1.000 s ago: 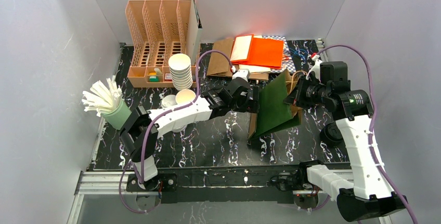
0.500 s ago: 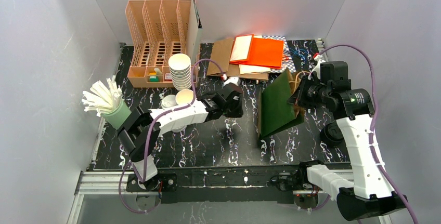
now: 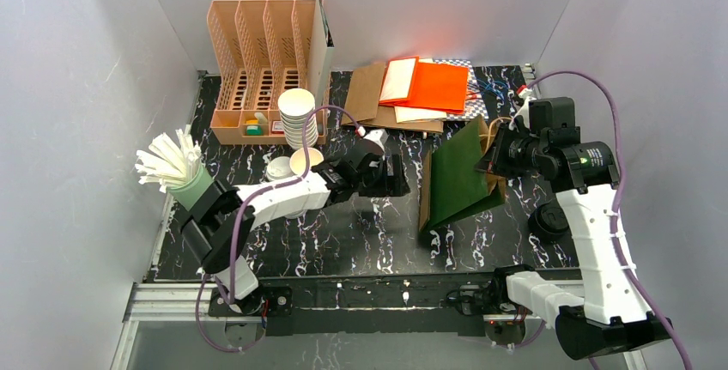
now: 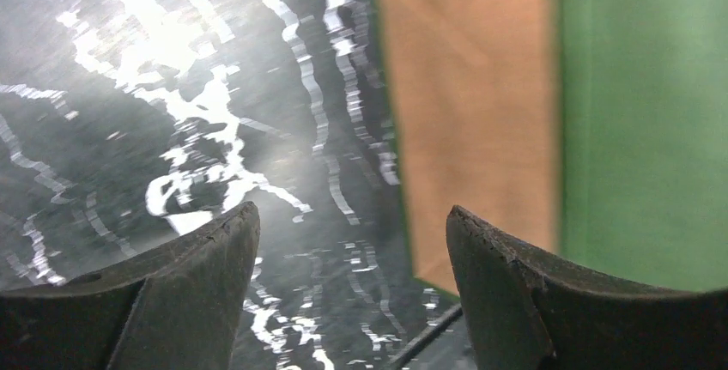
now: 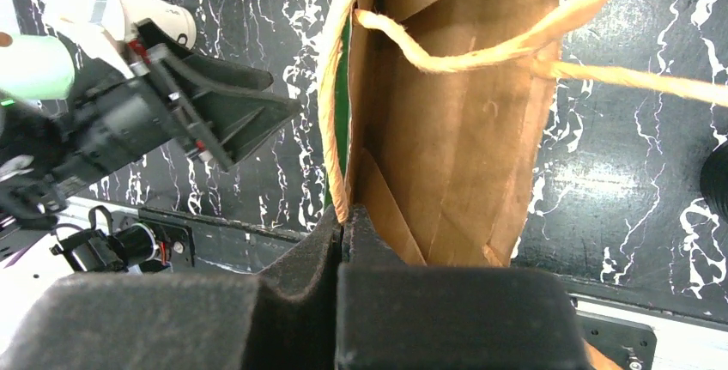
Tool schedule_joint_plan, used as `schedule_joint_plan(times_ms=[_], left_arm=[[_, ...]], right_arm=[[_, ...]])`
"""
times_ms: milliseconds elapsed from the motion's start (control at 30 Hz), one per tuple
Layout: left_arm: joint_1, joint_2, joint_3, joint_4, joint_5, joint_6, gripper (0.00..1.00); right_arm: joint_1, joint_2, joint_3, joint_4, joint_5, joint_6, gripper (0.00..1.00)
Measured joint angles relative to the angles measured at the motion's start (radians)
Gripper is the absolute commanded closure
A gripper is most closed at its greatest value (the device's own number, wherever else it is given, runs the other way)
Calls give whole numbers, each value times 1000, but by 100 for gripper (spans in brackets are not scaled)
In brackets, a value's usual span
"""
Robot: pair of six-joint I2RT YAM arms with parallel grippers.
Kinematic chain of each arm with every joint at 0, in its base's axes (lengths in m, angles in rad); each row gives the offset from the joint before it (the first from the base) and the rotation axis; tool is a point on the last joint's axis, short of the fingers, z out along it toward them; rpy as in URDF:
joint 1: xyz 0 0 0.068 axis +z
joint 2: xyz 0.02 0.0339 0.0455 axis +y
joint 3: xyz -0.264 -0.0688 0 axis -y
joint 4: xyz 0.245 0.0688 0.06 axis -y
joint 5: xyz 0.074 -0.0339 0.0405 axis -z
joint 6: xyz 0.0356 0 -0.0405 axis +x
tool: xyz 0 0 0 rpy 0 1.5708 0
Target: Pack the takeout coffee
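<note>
Surface, black with white marble veining, fills my overhead view, and the peach slotted plastic file organiser stands at its back left corner. Next in size is the green paper bag with a brown inside and twine handles, standing upright right of centre with its mouth facing up. The right arm's fingers are clenched on the bag's top rim, pinching one paper wall between them, with a twine handle looping past just above. Flat brown and orange paper bags lie in a loose pile along the back edge, well apart from the upright one. The tall stack of nested white cups stands in front of the organiser, and a mint-green holder full of white wrapped straws stands near the left edge. The white paper cup I am meant to pack stands upright on the surface just in front of that stack, its mouth uncovered, with the left arm passing close beside it; it is not in the bag. The left arm's fingers are spread apart with nothing between them, low over the surface and pointing at the bag's near side without touching it.
</note>
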Motion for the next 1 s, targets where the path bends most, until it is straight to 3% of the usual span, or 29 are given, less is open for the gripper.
schedule_joint_plan(times_ms=[167,433,500,700,733,1000], left_arm=[[-23,-52,43,97,68,-4,21],[-45,18,121,151,129,-11,34],[-45,52,134,151,139,-10,44],[-45,125,181,114,152,-5,96],[-45,130,185,106,152,-1,100],[-31,130,178,56,140,10,100]], right_arm=[[0,5,0,1,-11,0,99],[0,6,-8,9,-27,4,99],[0,6,-14,11,-32,7,99],[0,6,-16,14,-37,21,99],[0,6,-16,15,-37,22,99],[0,6,-16,4,14,33,99]])
